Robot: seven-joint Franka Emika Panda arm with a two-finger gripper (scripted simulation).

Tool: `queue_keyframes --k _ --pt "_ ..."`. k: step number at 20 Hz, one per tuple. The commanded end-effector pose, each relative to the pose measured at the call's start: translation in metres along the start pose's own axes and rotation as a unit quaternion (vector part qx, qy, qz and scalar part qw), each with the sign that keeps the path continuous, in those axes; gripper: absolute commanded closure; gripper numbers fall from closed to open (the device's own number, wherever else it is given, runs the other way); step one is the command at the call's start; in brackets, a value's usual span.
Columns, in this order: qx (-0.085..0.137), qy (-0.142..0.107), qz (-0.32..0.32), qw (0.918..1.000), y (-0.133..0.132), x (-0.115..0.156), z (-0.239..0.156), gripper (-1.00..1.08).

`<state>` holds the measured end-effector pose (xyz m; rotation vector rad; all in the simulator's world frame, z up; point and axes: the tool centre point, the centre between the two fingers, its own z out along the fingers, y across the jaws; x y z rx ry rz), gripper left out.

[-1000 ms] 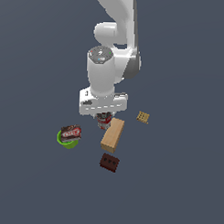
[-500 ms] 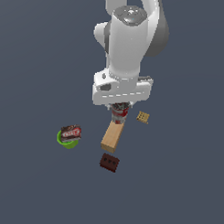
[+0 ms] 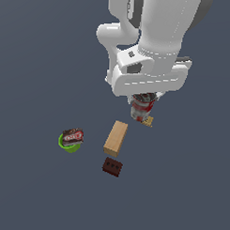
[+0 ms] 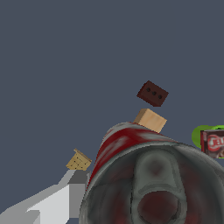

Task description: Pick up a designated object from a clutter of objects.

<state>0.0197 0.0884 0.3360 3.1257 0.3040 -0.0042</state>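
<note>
The red-and-white tin can [image 3: 142, 108] hangs under my gripper [image 3: 143, 104], held in the air above the floor. My gripper is shut on it. In the wrist view the can [image 4: 144, 175] fills the near field, its dark grey top facing the camera, with one grey finger [image 4: 76, 188] against its side. The tan wooden block [image 3: 115, 138] lies below and to the exterior view's left of the can. It also shows in the wrist view [image 4: 150, 120].
The dark brown holed brick [image 3: 112, 167] lies beyond the block's near end, also in the wrist view [image 4: 152, 93]. The green bowl [image 3: 69, 145] with the red-labelled packet [image 3: 72, 135] sits at the exterior view's left. The small tan perforated square [image 3: 148, 121] lies partly behind the can.
The arm has risen and shifted toward the exterior view's right, carrying the can up off the floor and away from the wooden block.
</note>
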Motion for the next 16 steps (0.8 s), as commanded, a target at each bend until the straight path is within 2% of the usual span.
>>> queue_keyframes --k 1,8,16 --pt "0.0 0.001 0.001 1.0 -0.009 0.007 -0.015 1.08" --pt "0.0 0.001 0.0 1.0 -0.023 0.018 -0.037 1.08" --pt "0.0 0.001 0.0 1.0 -0.025 0.021 -0.041 1.08"
